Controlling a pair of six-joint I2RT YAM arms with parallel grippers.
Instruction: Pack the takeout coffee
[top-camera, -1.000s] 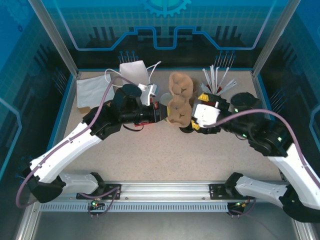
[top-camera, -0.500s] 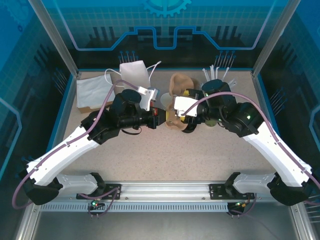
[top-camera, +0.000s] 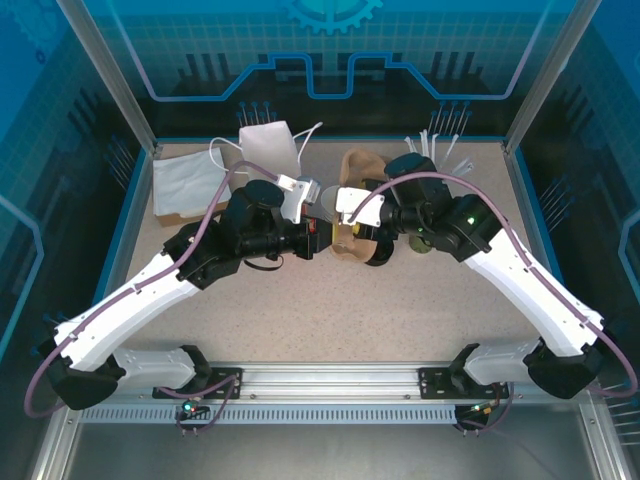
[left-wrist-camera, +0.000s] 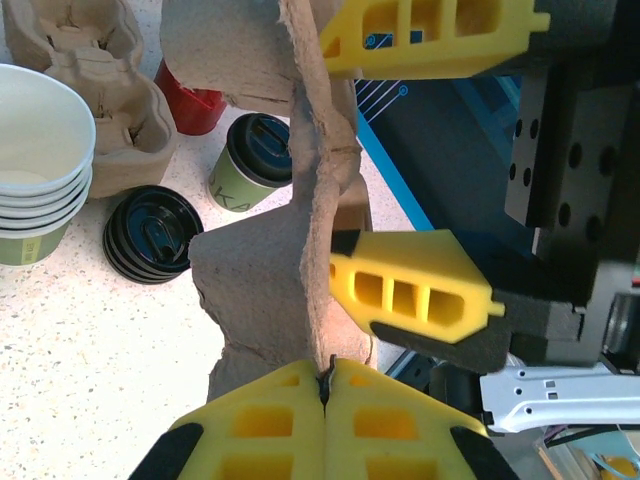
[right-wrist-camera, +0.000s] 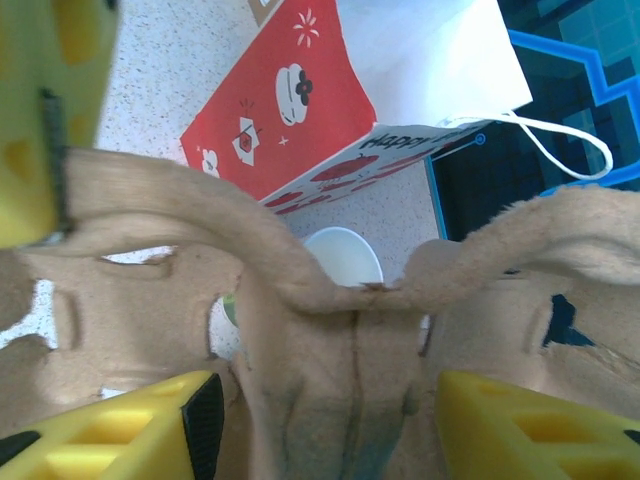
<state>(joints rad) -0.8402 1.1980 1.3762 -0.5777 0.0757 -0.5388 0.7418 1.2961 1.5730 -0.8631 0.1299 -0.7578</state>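
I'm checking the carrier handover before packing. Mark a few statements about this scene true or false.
The left gripper's jaws are shut on the cardboard carrier. True.
The right gripper's jaws are shut, nothing between them. False: they stand apart, the carrier between them.
The lidded cup sits in the carrier. False: it is on the table beside the red cup.
A stack of black lids lies on the table. True.

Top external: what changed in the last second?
The right end effector swung in from the right and now straddles the cup carrier, jaws open on either side of it, not gripping. The left end effector stays shut on the carrier's edge. The white bag at the back stayed put.
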